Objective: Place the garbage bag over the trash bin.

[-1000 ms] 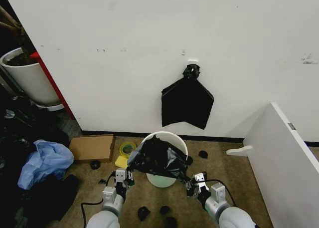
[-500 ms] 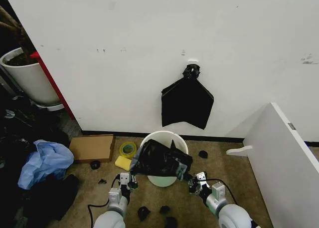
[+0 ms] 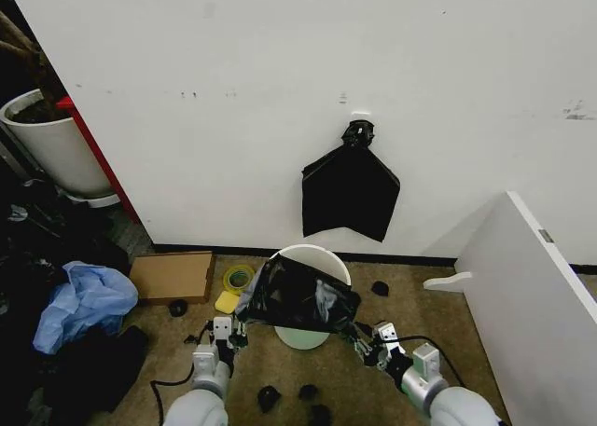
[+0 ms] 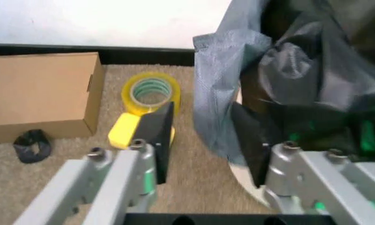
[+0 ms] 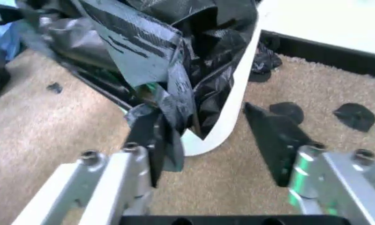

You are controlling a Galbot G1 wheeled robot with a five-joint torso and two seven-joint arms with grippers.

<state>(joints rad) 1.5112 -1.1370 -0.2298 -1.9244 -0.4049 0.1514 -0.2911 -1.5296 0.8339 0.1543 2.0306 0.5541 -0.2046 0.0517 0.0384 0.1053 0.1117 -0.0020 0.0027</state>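
The cream-white trash bin (image 3: 312, 256) stands on the carpet by the wall, and the glossy black garbage bag (image 3: 300, 299) is draped across its mouth and front. My left gripper (image 3: 229, 331) is low at the bag's left side. In the left wrist view it (image 4: 201, 117) is open, and the bag's hanging edge (image 4: 220, 108) falls between its fingers. At the bin's right, my right gripper (image 3: 369, 337) is open too. In the right wrist view it (image 5: 197, 112) straddles the bin's rim (image 5: 234, 103), with crumpled bag folds (image 5: 168, 56) against one finger.
A flat black bag (image 3: 350, 191) hangs on the wall above the bin. A cardboard box (image 3: 171, 275), yellow tape roll (image 3: 238, 277) and yellow block (image 3: 227, 301) lie left. A blue bag (image 3: 84, 300) and plant pot (image 3: 51, 142) sit far left; a white panel (image 3: 532, 295) is right. Black scraps (image 3: 269, 398) dot the carpet.
The bag has gone from a crumpled heap to a wider sheet across the bin's front. My left gripper moved in toward the bin, then back left; my right gripper shifted slightly right.
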